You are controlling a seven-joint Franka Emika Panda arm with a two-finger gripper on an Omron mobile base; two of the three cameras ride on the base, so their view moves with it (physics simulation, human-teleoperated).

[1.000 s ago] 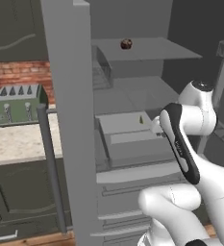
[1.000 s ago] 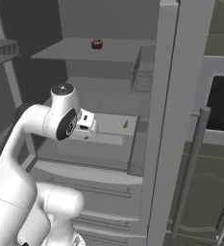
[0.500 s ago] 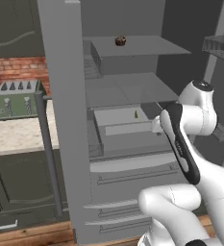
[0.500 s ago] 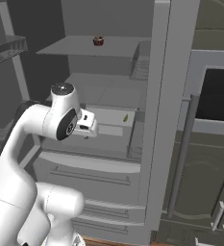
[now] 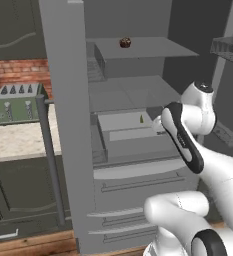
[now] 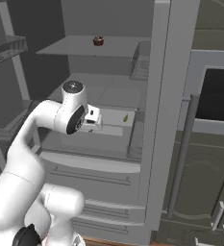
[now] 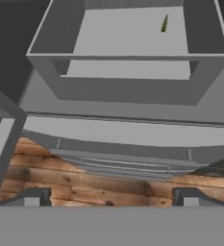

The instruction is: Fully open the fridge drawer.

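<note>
— The fridge drawer [image 7: 128, 89], where do you see it?
— Pulled out from the fridge's middle level, above the lower panels with bar handles [image 5: 140, 181]. You'll spot a small green item [image 7: 164, 23] lying inside, near its back.
— And your gripper [image 7: 108, 198]?
— Fingers spread, holding nothing, apart from the drawer's front, over the wooden floor [image 7: 60, 185].

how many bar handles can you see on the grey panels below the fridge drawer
3: one bar handle on the panel right under the fridge drawer, two more bar handles on the panels lower down. The arm may hide parts or more.
</note>
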